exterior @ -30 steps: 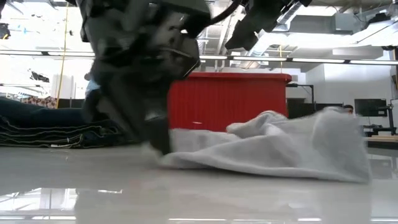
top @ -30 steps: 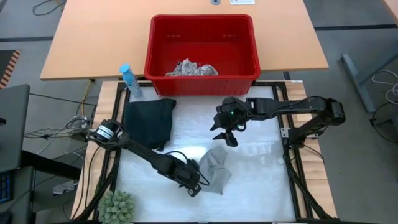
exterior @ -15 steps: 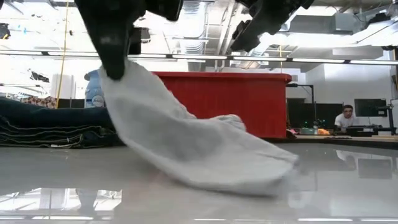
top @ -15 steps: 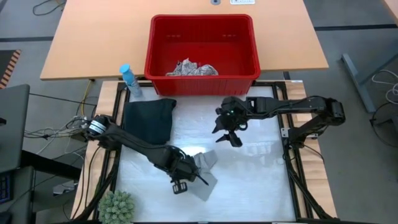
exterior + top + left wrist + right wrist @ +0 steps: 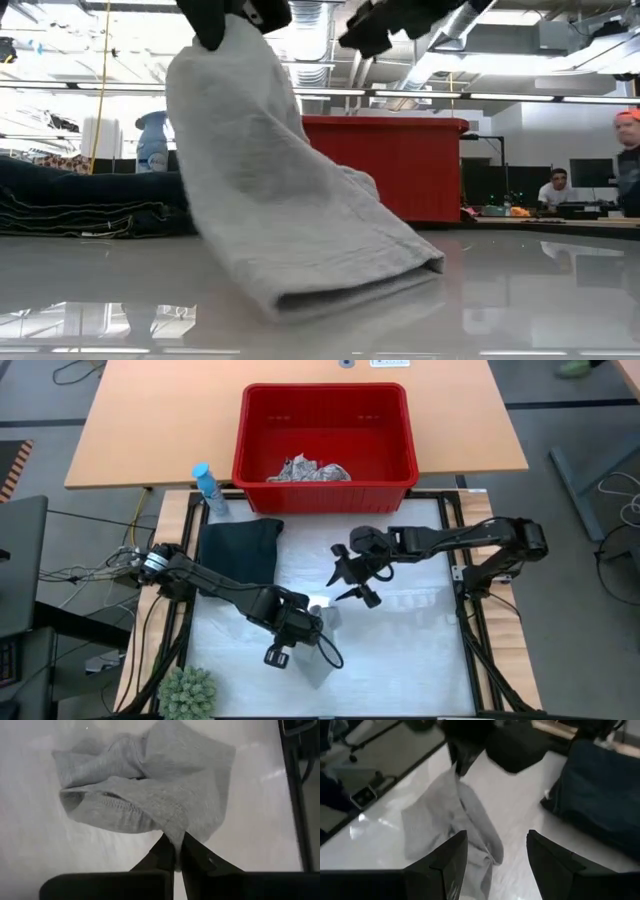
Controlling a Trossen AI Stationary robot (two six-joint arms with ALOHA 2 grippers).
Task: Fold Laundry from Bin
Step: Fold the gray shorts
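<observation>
A small grey cloth [image 5: 280, 190] hangs from my left gripper [image 5: 215, 25], which is shut on it above the white table's near middle [image 5: 305, 628]. The cloth's lower end [image 5: 330, 285] lies on the table. My right gripper [image 5: 350, 585] hovers open just beyond the cloth, toward the far right, with nothing between its fingers [image 5: 495, 865]. Dark folded trousers [image 5: 238, 555] lie flat at the table's far left. The red bin [image 5: 325, 490] stands past the far edge, and a white leaf-print cloth [image 5: 308, 470] lies inside it. My left gripper pinches a bunched upper edge of the grey cloth [image 5: 175, 837] between its two fingers, from above, pointing steeply down. How many layers it has, I cannot tell. The cloth hangs slack below the fingers, and its folded lower end [image 5: 300, 295] rests on the table.
A blue-capped spray bottle [image 5: 208, 488] stands at the far left corner beside the bin. A green plant [image 5: 188, 692] sits at the near left edge. People show in the room behind [image 5: 630, 150]. The white table top [image 5: 420, 650] lies bare on the near right.
My left gripper has risen, rolling at the wrist, and stayed shut on the grey cloth. The cloth has gone from a low heap on the table to hanging, with its lower end still on the table. My right gripper has drifted slightly toward the table's left.
</observation>
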